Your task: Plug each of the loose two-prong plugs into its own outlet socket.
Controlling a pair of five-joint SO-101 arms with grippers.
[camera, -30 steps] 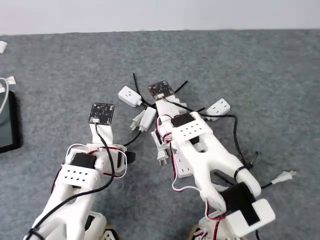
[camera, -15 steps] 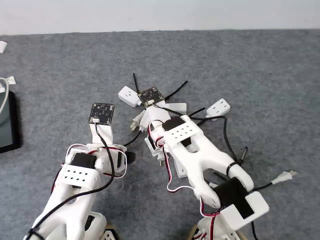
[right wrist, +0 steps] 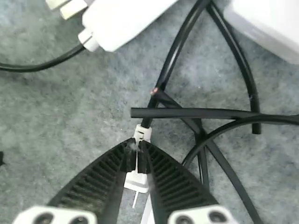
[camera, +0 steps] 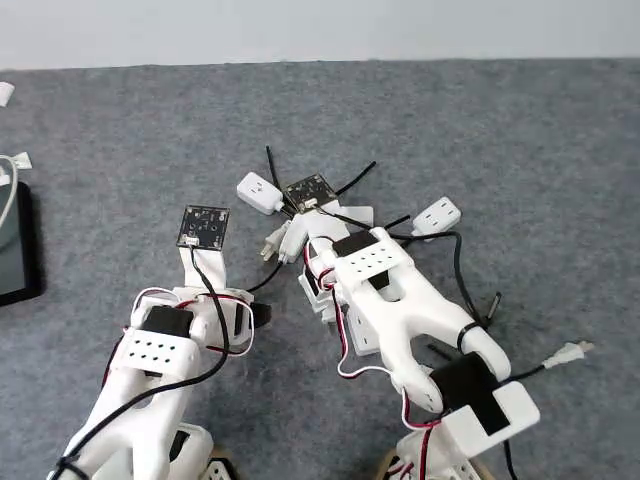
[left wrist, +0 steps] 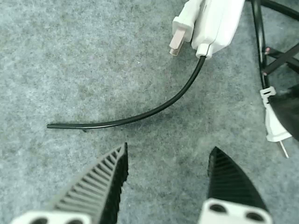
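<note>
the right gripper point(right wrist: 136, 150) had its fingers closed just above a small two-prong plug point(right wrist: 135, 181) that lay on the grey desk point(right wrist: 42, 121) among crossing black cords. the plug looked light and hard, with smooth sides, so it could probably twist between the fingers. a hold on the flat sides of its body seemed safer than one on the soft cord point(right wrist: 175, 49), and the thin prongs may bend. the left gripper point(left wrist: 170, 151) hung with open fingers over the desk, near a second plug point(left wrist: 212, 18). an outlet socket point(camera: 258, 190) lay near.
</note>
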